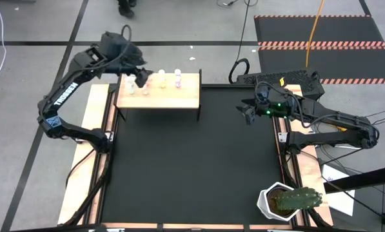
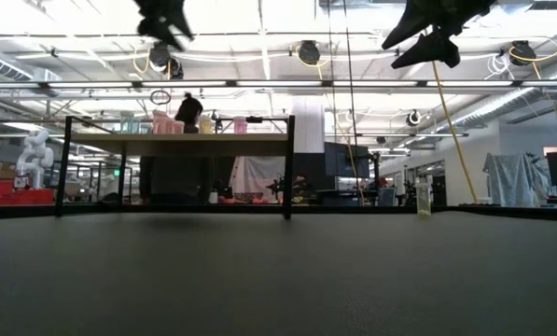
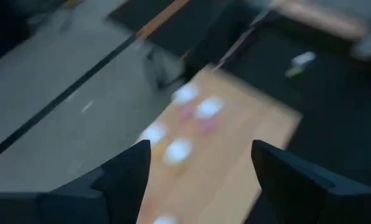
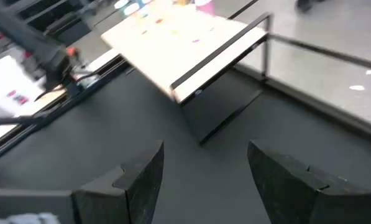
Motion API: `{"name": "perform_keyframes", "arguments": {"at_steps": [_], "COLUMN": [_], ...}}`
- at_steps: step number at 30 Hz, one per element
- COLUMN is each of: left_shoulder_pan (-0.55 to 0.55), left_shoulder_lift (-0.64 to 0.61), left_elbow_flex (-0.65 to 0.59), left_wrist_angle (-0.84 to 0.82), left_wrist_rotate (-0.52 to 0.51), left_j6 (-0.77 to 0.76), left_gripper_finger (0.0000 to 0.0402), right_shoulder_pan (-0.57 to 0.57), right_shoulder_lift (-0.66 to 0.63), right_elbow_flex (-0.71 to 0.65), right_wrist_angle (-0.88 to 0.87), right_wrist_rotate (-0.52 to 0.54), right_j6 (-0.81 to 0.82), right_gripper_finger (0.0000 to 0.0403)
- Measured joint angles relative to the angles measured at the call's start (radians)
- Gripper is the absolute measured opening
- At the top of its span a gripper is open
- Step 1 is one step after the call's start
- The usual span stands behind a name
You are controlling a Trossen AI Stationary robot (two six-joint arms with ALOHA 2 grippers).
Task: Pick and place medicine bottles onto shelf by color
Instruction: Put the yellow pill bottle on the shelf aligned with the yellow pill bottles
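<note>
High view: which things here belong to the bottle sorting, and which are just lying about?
Part of the job:
- medicine bottles, standing along most of the shelf, one on the mat
- shelf, at the mat's far left corner
- left end effector, open, above the bottles
- right end effector, open, waiting over the mat's right side

Lying about:
- potted cactus, near right corner

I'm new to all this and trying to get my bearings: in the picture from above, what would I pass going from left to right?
Left arm's pincer over the shelf's left end → shelf with the medicine bottles → black mat → right arm's pincer → white pot with the cactus.
</note>
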Motion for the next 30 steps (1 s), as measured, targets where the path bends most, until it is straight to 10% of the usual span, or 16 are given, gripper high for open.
{"name": "perform_keyframes", "arguments": {"at_steps": [14,30], "left_shoulder_pan": [-0.261,-0.497], "left_shoulder_lift": [0.066,0.685], "left_elbow_flex": [-0.208,0.055], "left_wrist_angle": [0.648,1.144], "left_wrist_rotate": [0.067,0.014], "left_j6": [-0.097,-0.111], "left_gripper_finger": [0.0238,0.0287], "right_shoulder_pan": [-0.001,0.0], "right_shoulder_lift": [-0.063,-0.179], "right_elbow_flex": [0.0,0.0], "right_wrist_angle": [-0.048,0.073], "right_wrist_rotate": [0.176,0.173], "right_j6": [0.081,0.111], "right_gripper_finger": [0.0226,0.0226]}}
